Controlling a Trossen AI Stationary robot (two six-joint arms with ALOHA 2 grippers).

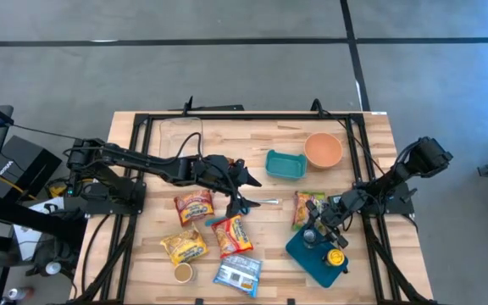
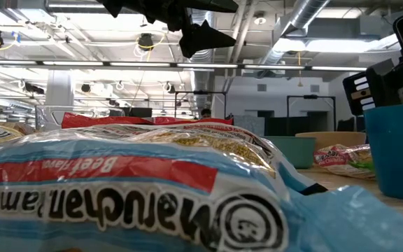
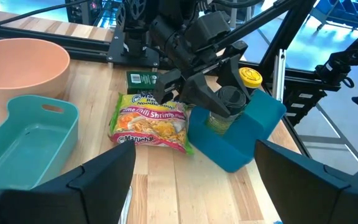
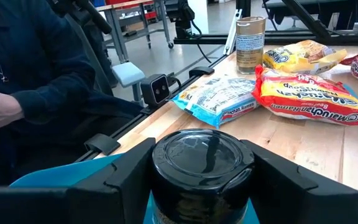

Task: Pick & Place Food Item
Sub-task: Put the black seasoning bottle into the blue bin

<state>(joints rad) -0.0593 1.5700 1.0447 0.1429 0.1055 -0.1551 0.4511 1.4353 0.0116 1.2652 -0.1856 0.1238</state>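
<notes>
Gripping a black-lidded jar standing on the blue tray at the bench's near right, the right claw is pinching it, not yet lifting. Farther left, the left claw is hovering spread, holding nothing.

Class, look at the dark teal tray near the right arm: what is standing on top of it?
On the dark teal tray stand a black-lidded jar, between the right gripper fingers, and a yellow-lidded jar. The tray beneath them is visible.
</notes>
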